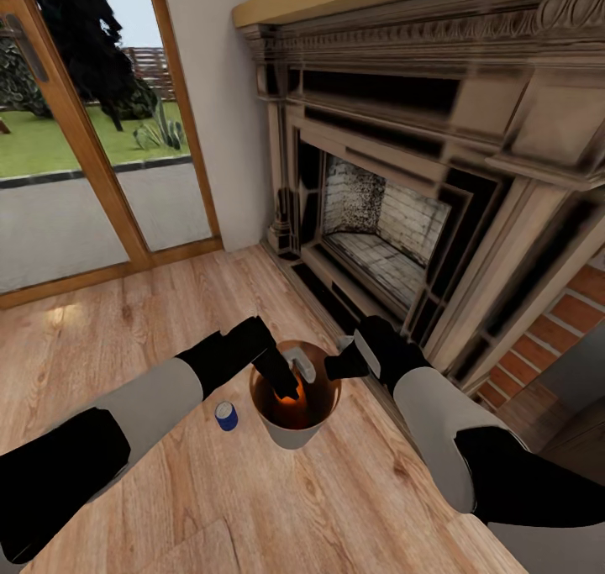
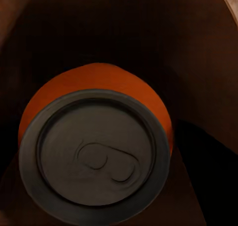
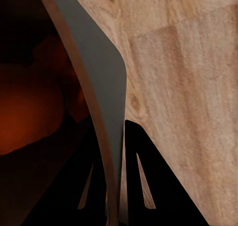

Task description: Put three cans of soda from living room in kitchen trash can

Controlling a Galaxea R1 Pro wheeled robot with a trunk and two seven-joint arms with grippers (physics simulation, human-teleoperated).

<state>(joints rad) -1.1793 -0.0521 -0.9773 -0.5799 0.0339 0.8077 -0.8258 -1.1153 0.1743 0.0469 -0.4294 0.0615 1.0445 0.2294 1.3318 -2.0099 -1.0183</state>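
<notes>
Head view, setting: living room, plank floor, fireplace ahead, glass doors on the left.
Head view, tash can: tash can stands on the floor in front of the fireplace, between both arms.
Head view, left tool: left tool reaches down inside the bucket mouth, with an orange glow just below it. Jaw state can't be read from here.
Head view, right tool: right tool sits at the bucket's rim on the fireplace side, apparently pinching the wall.
Head view, blue can: blue can stands upright on the floor just beside the bucket, on the left-arm side, not gripped.
Left wrist view: orange can seen top-on, tab visible, with the brown bucket interior all round it. Fingers are not clear against the dark, so whether the left tool grips the can or has let go, cannot tell.
Right wrist view: right tool's fingers straddle the bucket wall, one inside, one outside, closed onto it. Orange shape inside, floor outside.
Progress: judged: one can is in or going in; the blue one is left to load. A third can I can't place. The bucket is not yet in the kitchen, so the carry is left too.
</notes>
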